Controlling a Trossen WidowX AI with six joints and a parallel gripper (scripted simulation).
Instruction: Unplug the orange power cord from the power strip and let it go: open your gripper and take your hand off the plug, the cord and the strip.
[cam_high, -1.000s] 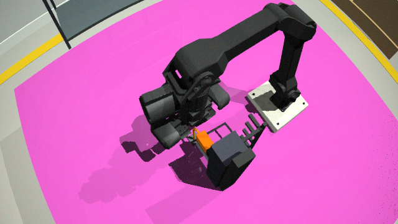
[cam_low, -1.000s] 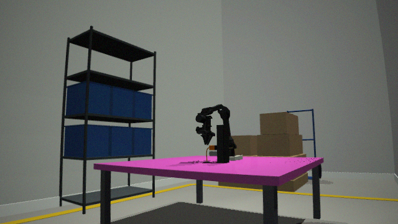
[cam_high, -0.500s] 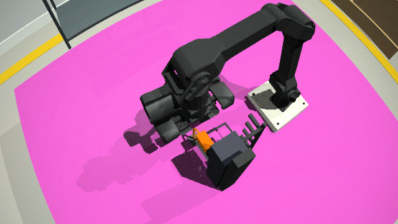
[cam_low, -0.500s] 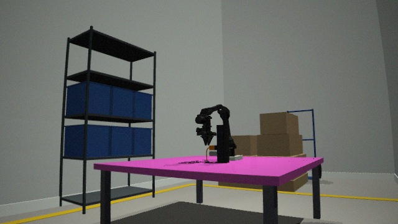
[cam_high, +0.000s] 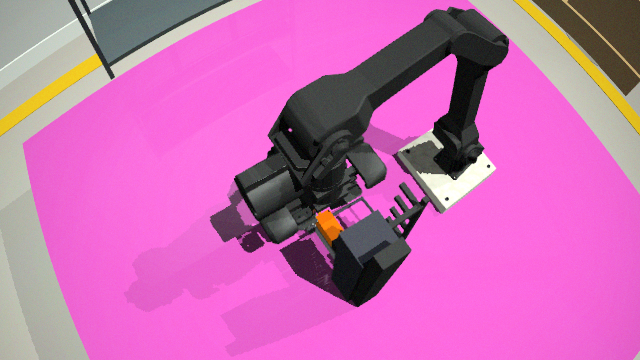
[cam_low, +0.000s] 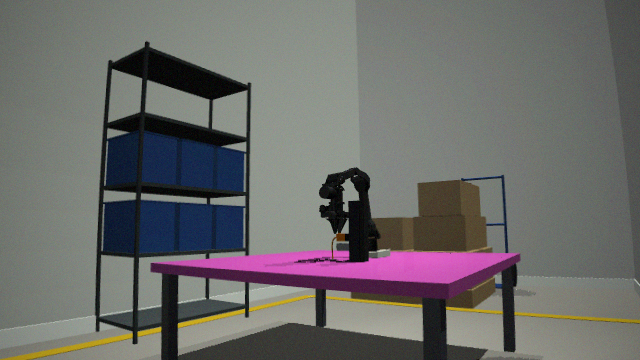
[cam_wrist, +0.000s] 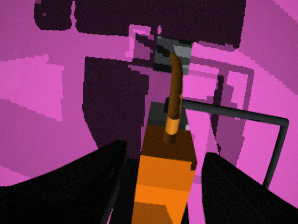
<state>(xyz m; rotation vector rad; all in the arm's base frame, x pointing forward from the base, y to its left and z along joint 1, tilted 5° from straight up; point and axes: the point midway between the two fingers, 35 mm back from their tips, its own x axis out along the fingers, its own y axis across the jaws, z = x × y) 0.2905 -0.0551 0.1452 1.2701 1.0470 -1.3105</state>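
The orange plug (cam_high: 327, 224) (cam_low: 341, 237) (cam_wrist: 162, 187) juts out from the side of the tall dark power strip (cam_high: 367, 237) (cam_low: 358, 230). The brown-orange cord (cam_low: 333, 248) (cam_wrist: 175, 95) leaves the plug's outer end and hangs down toward the table. My gripper (cam_low: 336, 231) (cam_wrist: 165, 157) is partly open, pointing down just above the plug. In the wrist view its black fingers stand on either side of the plug, with visible gaps to it. In the top view my fingertips are hidden by the arm. Where the plug meets the strip is hidden in the wrist view.
A thin dark wire frame (cam_high: 367, 204) (cam_wrist: 240, 112) lies beside the plug. A dark rack with short pegs (cam_high: 402, 205) stands between the strip and my white base plate (cam_high: 450, 195). A small grey block (cam_wrist: 182, 52) shows by the cord's far end. The table (cam_high: 475, 280) is pink.
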